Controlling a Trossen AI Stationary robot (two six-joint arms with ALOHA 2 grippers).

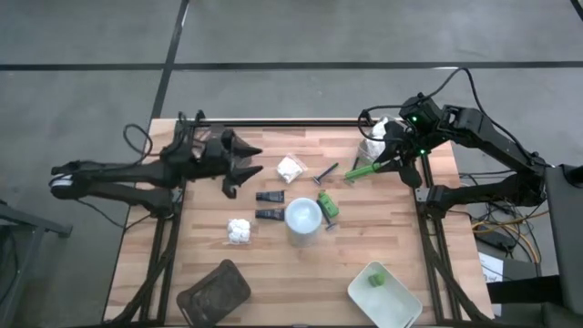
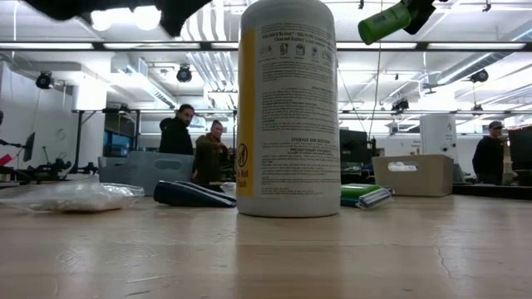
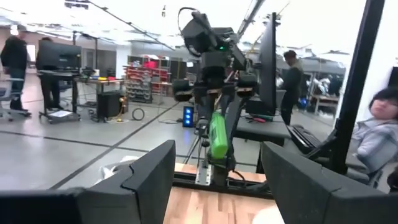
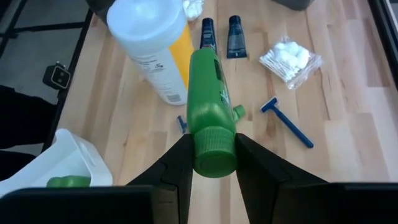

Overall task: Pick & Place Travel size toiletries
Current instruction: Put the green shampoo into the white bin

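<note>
My right gripper [image 1: 392, 164] is shut on a green bottle [image 4: 208, 87] and holds it high over the table's far right part. Below stand the yellow white-capped bottle [image 1: 303, 219], upright on its base, two dark tubes [image 1: 270, 205], two white packets [image 1: 291, 169] [image 1: 240, 230], a dark-handled razor [image 1: 325, 173] and a small green bottle [image 1: 328, 206], all lying flat. My left gripper [image 1: 253, 164] hangs open over the far left part of the table, nothing between its fingers. My right gripper pinches the green bottle's cap end [image 4: 214, 155] between its two fingers. The fingers slant down from the table's far right. The bottle juts forward past the fingertips [image 4: 180, 155], tilted, lifted clear of the table [image 2: 386, 21].
A white tray [image 1: 396, 301] at the near right holds a green piece [image 1: 375, 280]. A dark brown tray [image 1: 214, 292] lies at the near left. A white bag [image 1: 373, 138] sits at the far right under my right arm. People stand in the room behind the table.
</note>
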